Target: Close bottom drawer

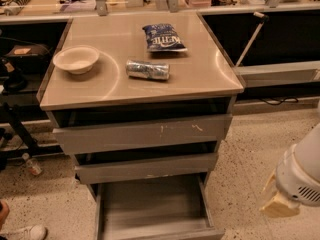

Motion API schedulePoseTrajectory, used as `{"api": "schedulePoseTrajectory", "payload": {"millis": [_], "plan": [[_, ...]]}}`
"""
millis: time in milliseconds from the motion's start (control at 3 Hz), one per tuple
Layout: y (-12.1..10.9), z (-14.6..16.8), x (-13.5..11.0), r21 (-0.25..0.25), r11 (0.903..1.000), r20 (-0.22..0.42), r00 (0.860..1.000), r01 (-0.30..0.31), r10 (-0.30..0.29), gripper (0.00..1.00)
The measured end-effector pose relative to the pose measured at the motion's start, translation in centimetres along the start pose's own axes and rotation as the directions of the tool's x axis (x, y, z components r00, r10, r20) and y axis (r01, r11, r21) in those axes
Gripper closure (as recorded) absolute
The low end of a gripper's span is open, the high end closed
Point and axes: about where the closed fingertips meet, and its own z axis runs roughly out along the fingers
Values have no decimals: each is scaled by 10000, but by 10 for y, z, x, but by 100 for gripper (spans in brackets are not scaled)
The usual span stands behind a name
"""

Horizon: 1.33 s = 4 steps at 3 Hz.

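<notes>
The bottom drawer [155, 209] is the lowest of the grey cabinet's three drawers. It is pulled far out, and its box-like tray looks bare inside; its front edge [165, 232] sits at the bottom of the view. The middle drawer [146, 168] and the top drawer [142, 133], which has white scratch marks, stick out a little. My gripper [278, 207], beige under a white arm housing [302, 171], hangs at the lower right, to the right of the bottom drawer and apart from it.
On the cabinet top [200, 74] lie a white bowl [76, 59], a crushed can [147, 69] and a blue chip bag [164, 37]. A black-fronted counter [280, 34] runs behind. A small bottle [32, 164] and a shoe [25, 232] are on the speckled floor at the left.
</notes>
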Motion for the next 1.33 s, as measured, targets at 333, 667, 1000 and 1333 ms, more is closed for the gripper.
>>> {"api": "schedulePoseTrajectory", "payload": {"millis": [333,667,1000,1333], "plan": [[7,86,19,-1061,9919,-361,9972,-695,660,100],[6,157,31,-1834,9744,-702,9904,-1300,1190,100],[1,208,38,-2336,9552,-872,9823,-1817,1655,100],[2,215,38,-2481,9508,-878,9817,-1856,1688,100]]}}
